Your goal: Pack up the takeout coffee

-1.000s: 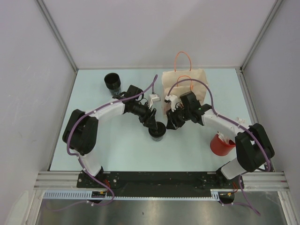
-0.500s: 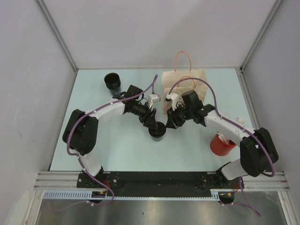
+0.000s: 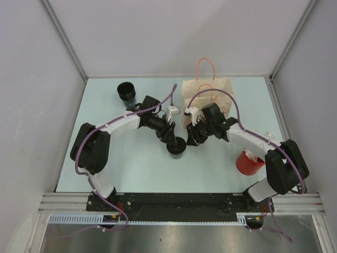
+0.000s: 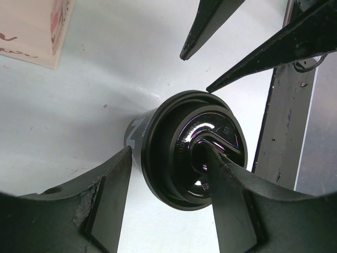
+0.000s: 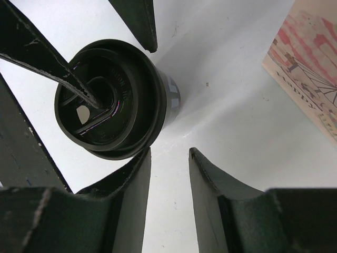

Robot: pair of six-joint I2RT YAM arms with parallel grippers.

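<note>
A black coffee cup with a black lid (image 3: pixel 176 147) stands upright mid-table; it also shows in the left wrist view (image 4: pixel 192 150) and the right wrist view (image 5: pixel 113 97). My left gripper (image 3: pixel 172 138) (image 4: pixel 167 153) is part open astride the lid's rim, one finger on the cup's outer wall and the other in the lid's recess. My right gripper (image 3: pixel 192 139) (image 5: pixel 169 153) is narrowly open and empty, just right of the cup with one finger beside its rim. A brown paper bag (image 3: pixel 208 97) with orange handles stands upright behind the right gripper.
A second black cup (image 3: pixel 126 91) without a lid stands at the back left. A red cup (image 3: pixel 248 162) stands at the right, near the right arm's base. Grey walls enclose the table on three sides.
The right arm's elbow swung out and came back; its gripper stays beside the cup. The left arm and the cup have not moved.
</note>
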